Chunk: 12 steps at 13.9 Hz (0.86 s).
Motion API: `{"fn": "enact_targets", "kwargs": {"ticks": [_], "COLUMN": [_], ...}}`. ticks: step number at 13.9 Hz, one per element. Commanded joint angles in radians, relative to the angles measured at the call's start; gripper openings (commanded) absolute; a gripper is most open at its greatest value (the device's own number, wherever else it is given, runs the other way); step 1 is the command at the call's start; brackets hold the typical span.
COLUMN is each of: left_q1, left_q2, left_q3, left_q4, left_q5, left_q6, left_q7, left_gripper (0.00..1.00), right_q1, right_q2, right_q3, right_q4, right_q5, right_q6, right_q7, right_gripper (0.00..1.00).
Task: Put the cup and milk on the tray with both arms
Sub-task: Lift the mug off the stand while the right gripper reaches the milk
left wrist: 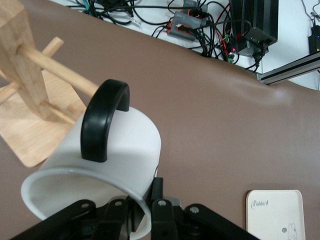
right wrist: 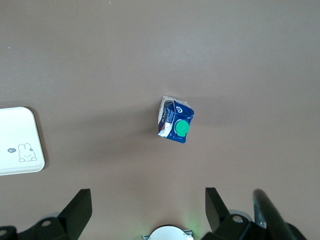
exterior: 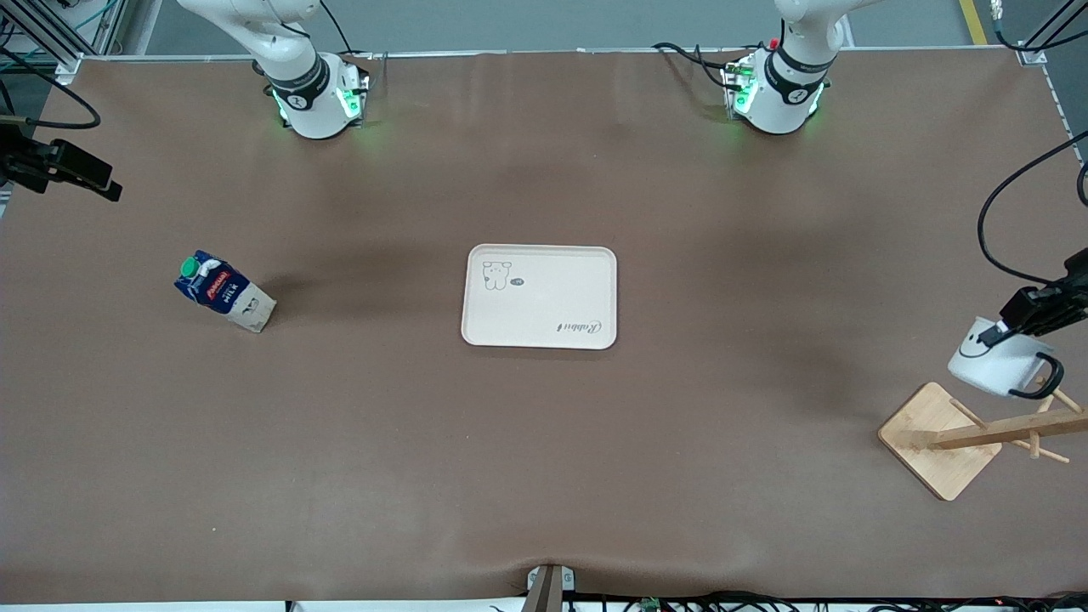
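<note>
My left gripper (exterior: pixel 993 335) is shut on the rim of the white cup (exterior: pixel 990 367), one finger inside and one outside (left wrist: pixel 158 193). It holds the cup tilted in the air over the wooden rack, with the black handle (left wrist: pixel 102 122) close to a peg. My right gripper (exterior: pixel 106 189) is open and empty, high over the right arm's end of the table. Its wrist view looks down on the milk (right wrist: pixel 176 125). The milk (exterior: pixel 223 291) stands on the table toward the right arm's end. The cream tray (exterior: pixel 540 331) lies empty at mid-table.
The wooden rack (exterior: pixel 935 438) with its slanted post and pegs (left wrist: pixel 30 80) stands near the left arm's end. The tray also shows in the left wrist view (left wrist: pixel 275 220) and the right wrist view (right wrist: pixel 17 125). Cables and boxes (left wrist: pixel 200 25) lie past the table edge.
</note>
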Motion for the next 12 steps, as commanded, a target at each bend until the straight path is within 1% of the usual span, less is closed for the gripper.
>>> {"fn": "enact_targets", "kwargs": {"ticks": [1,3,4,5,6,9,10,12], "left_q1": [-0.001,0.000,-0.001,-0.001,-0.003,-0.007,-0.009,-0.015], "left_q2": [-0.060,-0.069,-0.068,-0.068,-0.066,-0.054,-0.033,-0.011], "left_q3": [-0.019,-0.053,-0.076,-0.105,-0.140,-0.248,-0.278,-0.338], "left_q4": [-0.006,0.017,0.032,0.048,0.060,0.085,0.098,0.105], "left_q5": [0.063,0.080,0.087,0.109,0.144,0.244,0.271,0.288], "left_q6": [-0.057,-0.094,-0.111,-0.116,-0.114,-0.116,-0.116,-0.116], "left_q7": [-0.108,-0.179,-0.220,-0.277,-0.344,-0.503,-0.543,-0.634], "left_gripper": [0.00,0.00,0.00,0.00,0.00,0.00,0.00,0.00], "right_q1": [-0.013,-0.016,-0.014,-0.014,-0.011,-0.013,-0.019,-0.021], "right_q2": [-0.008,0.018,0.047,0.068,0.081,0.110,0.124,0.145], "right_q3": [0.008,0.008,0.010,0.008,0.010,0.013,0.011,0.008], "right_q4": [-0.008,0.016,0.053,0.078,0.079,0.087,0.087,0.086], "right_q5": [0.020,0.035,0.047,0.047,0.047,0.014,0.011,-0.027], "right_q6": [0.005,0.001,-0.006,-0.019,-0.022,-0.023,-0.015,-0.010], "right_q7": [0.005,0.006,0.005,0.005,0.003,0.003,0.002,-0.047], "right_gripper": [1.00,1.00,1.00,1.00,1.00,1.00,1.00,1.00]}}
